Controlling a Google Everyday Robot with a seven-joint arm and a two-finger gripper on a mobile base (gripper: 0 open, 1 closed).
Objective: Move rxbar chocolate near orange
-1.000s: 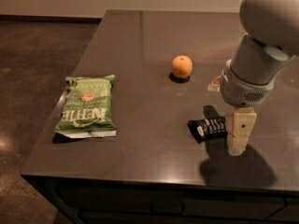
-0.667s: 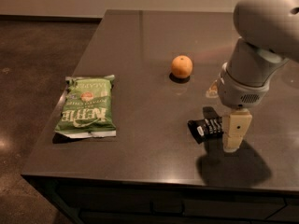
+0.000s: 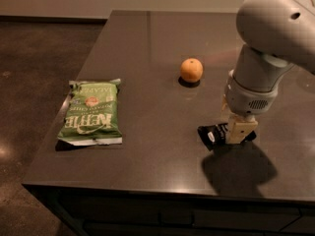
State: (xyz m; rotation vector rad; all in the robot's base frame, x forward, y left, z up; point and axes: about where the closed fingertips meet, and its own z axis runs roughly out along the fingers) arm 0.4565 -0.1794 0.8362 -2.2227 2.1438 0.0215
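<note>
Rxbar chocolate lies flat on bench, toward front edge, right of middle. Gripper down over its right half; whether it grips, cannot tell. Orange mid-bench, apart, toward back edge. Green chip bag by left edge.

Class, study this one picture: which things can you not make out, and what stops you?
1. Camera view: part of the rxbar chocolate is hidden behind the end effector, which hangs over it at the table's front right.
2. Camera view: the arm is cut off by the top and right edges.
3. Camera view: the small print on the chip bag is too blurred to read.
</note>
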